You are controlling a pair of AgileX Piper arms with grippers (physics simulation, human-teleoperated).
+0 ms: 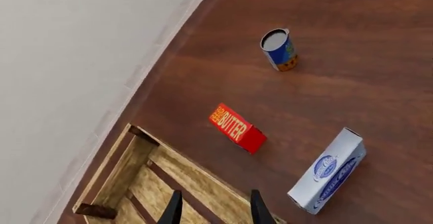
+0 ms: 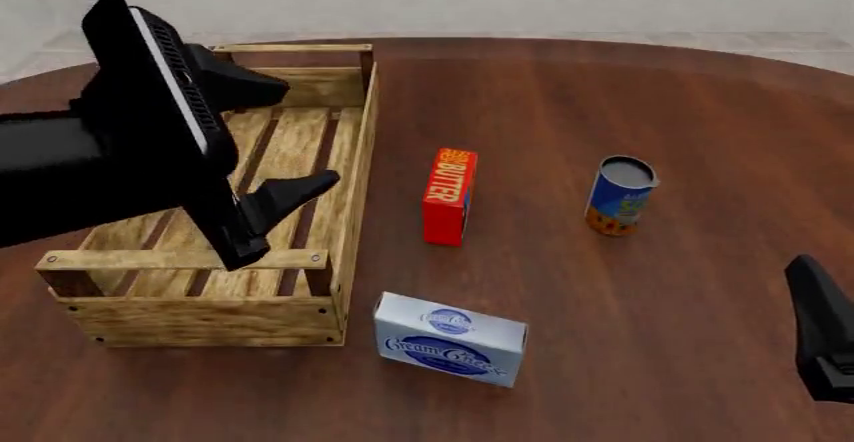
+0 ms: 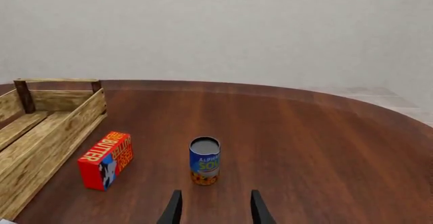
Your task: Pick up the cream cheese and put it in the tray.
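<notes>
In the front view we see a dark wooden table [image 2: 667, 112]. The tray [image 2: 350, 212], a long slatted wooden crate, fills the left side of the frame. The left gripper [image 2: 287, 137] hangs above it with its fingers spread wide and nothing between them. The cream cheese [image 2: 450, 339] lies flat on the table at lower centre, just beside the tray's near right corner and outside it. A red butter box [image 2: 450, 196] lies at centre, near the tray's right wall. A blue can [image 2: 621, 195] stands upright to its right. The right gripper [image 3: 214, 207] sits at the lower right edge; its wrist view shows two fingers apart, holding nothing.
</notes>
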